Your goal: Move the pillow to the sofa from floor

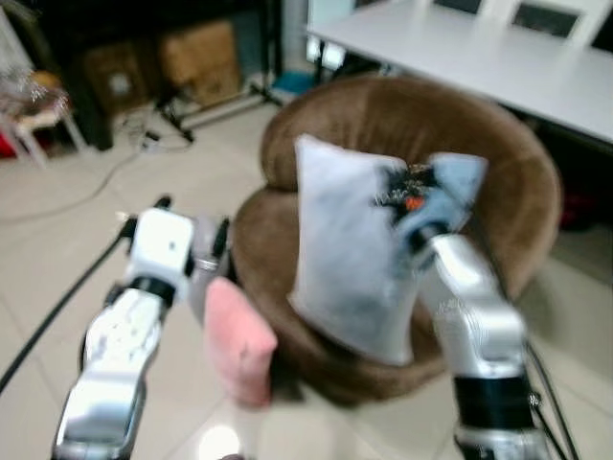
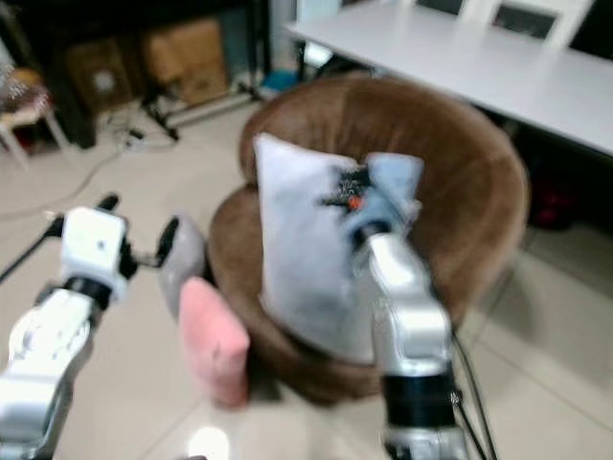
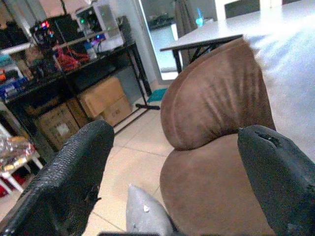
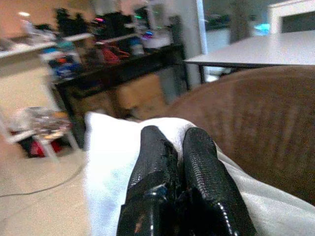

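Over the seat of the round brown sofa (image 1: 498, 163), the white pillow (image 1: 350, 249) hangs in front of the backrest. The right gripper (image 4: 179, 152) pinches the pillow's top edge, fingers pressed together on the fabric. The left gripper (image 3: 172, 162) hangs beside the sofa, fingers spread wide. A pink cushion (image 1: 239, 345) leans against the sofa's base on the tiled floor (image 1: 57, 259).

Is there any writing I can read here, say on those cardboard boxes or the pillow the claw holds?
None can be read.
Cardboard boxes: a pale label, too blurred to read.
White pillow, held by the right claw: no print visible.
Pink pillow: plain.
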Robot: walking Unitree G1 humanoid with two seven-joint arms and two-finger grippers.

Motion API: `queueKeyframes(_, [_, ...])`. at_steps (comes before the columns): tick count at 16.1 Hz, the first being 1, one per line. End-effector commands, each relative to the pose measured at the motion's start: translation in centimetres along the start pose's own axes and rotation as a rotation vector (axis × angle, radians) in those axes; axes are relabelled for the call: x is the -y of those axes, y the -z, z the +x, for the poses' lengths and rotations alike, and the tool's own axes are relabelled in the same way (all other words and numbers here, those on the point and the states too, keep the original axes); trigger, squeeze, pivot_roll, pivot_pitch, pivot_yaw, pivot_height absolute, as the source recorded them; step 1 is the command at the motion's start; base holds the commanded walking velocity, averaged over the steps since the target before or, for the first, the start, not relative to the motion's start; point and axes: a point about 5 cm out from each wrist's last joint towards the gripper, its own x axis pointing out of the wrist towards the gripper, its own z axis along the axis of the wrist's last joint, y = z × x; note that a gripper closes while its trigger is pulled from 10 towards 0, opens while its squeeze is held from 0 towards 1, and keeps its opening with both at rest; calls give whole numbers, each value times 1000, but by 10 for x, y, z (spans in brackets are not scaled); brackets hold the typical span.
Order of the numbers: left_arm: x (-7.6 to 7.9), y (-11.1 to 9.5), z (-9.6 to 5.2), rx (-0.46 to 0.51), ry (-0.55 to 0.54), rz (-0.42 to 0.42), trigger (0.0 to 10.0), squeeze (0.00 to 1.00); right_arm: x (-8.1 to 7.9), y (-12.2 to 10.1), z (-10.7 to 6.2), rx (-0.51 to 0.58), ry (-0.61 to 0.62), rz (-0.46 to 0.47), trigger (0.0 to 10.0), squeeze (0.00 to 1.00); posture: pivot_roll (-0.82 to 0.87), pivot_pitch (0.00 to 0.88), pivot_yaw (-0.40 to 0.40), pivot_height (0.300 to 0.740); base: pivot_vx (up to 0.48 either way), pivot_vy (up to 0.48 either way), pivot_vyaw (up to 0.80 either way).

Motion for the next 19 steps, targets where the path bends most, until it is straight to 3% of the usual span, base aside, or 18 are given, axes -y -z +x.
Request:
queueKeyframes(1, [5,-1,0,9,12,-3,10000,0,7,-12,0,49,17,-11,10000,0,-50,0,-12,740,0,-300,0])
queueKeyframes(11, [4,-1,-1,13,4,-39,10000,0,1,-9,0,34,-29,-8,10000,0,-39,0,-23,740,0,-30,0])
queueKeyframes(19, [5,-1,0,15,8,-57,10000,0,0,-8,1,29,-37,-12,10000,0,-44,0,-21,740,279,0,0])
